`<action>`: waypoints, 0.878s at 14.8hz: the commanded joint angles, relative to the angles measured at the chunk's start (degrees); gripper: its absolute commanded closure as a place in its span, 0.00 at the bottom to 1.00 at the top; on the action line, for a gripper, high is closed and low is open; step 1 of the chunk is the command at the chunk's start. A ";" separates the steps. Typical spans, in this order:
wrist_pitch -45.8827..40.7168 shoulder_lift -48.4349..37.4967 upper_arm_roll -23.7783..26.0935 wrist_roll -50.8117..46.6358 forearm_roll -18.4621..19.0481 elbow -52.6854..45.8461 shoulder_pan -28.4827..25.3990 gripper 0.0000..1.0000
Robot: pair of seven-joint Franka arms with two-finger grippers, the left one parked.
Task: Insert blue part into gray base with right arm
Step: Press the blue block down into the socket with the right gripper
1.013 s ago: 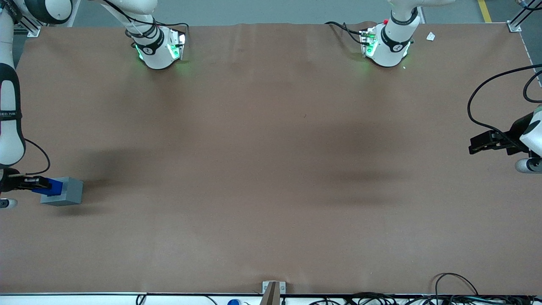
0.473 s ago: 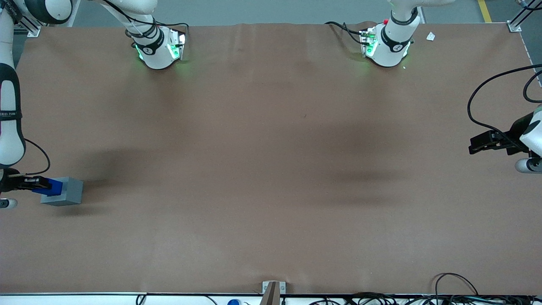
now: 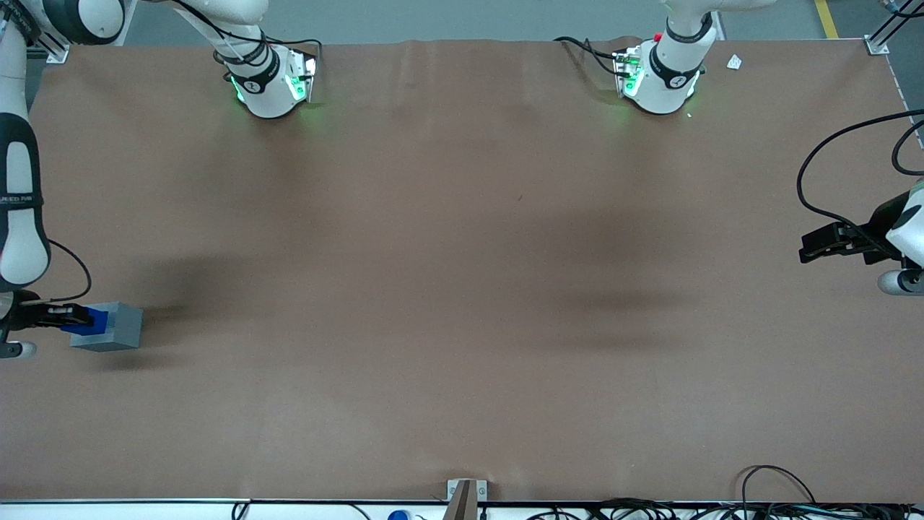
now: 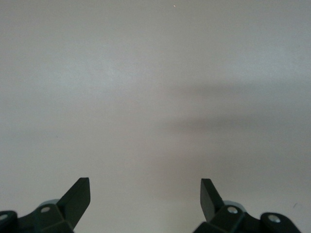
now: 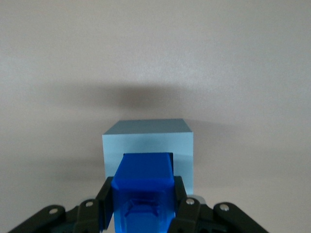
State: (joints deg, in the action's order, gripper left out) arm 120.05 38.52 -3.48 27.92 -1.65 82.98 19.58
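The gray base [image 3: 114, 327] stands on the brown table at the working arm's end. The blue part [image 3: 90, 319] sits on top of it, held by my right gripper [image 3: 76, 318], which is shut on it from above. In the right wrist view the blue part [image 5: 143, 189] is clamped between the black fingers [image 5: 103, 196] and its lower end reaches down into the square recess of the gray base [image 5: 148, 138]. My right gripper [image 5: 144, 199] is directly over the base.
The table edge runs close to the base at the working arm's end. The two arm pedestals [image 3: 271, 79] [image 3: 660, 76] stand at the table's edge farthest from the camera. Cables [image 3: 779, 498] lie along the near edge.
My right gripper has hardly moved with the blue part, which still sits on the gray base. The base has not moved.
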 commanded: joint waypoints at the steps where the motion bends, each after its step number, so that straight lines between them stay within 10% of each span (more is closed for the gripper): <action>1: 1.15 0.86 0.76 1.08 -1.17 -0.27 0.63 0.76; 4: 1.06 0.86 0.76 0.91 -1.17 -0.36 0.37 0.60; 7: 0.62 0.60 0.76 0.38 -1.16 -0.53 0.28 0.02; 13: 0.10 -2.99 0.76 0.47 -0.99 -0.36 -1.03 0.00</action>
State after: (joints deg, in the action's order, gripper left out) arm 120.77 38.53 -2.88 27.93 -1.91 81.78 19.20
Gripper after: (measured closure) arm 0.000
